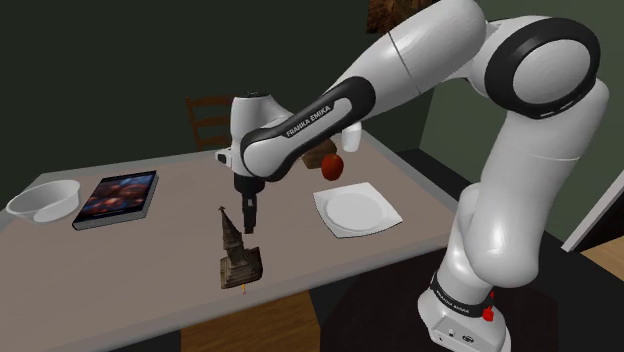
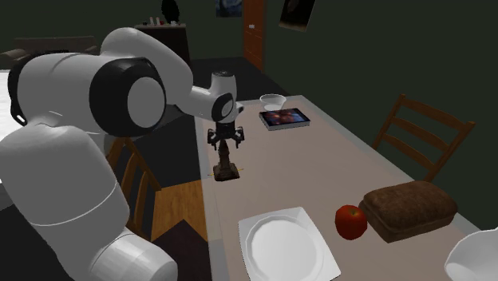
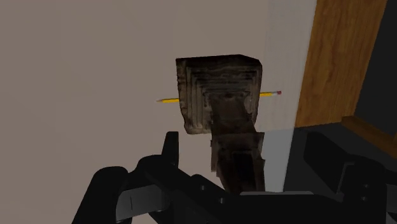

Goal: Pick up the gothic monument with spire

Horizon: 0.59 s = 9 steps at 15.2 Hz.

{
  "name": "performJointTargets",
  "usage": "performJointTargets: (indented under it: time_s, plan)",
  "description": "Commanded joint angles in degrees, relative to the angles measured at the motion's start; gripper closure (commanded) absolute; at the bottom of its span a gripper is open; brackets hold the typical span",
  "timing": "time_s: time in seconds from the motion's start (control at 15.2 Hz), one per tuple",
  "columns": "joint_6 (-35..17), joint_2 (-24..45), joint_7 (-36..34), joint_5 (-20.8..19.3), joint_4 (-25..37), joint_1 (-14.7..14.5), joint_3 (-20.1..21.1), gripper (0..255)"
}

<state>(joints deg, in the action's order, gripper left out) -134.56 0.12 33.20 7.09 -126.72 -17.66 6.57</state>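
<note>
Poised above the grey table [image 1: 150, 250]: black gripper [image 1: 247, 220], fingers spread apart, clasping nothing. Directly at 6 o'clock from it in the second exterior view: dark gothic monument with spire [image 1: 238, 258], upright near the table's edge, sitting across a yellow pencil [image 3: 168, 100]. In the wrist view, spire reaching up between the fingers, no contact visible. Around the monument in the shoulder view: white square plate [image 1: 355, 212] at 2 o'clock, red apple [image 1: 332, 167] between 1 and 2, book [image 1: 115, 198] and white bowl [image 1: 45, 200] toward 10, bowl farther out.
</note>
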Motion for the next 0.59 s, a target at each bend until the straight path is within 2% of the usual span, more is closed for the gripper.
performJointTargets:
  time_s: [0.0,0.53]
  plan:
    - [-1.64,3.59,1.96,0.37,2.40,-0.90,0.90,0]
    - [-7.43,7.64,2.78,0.52,0.72,-1.16,1.17,0]
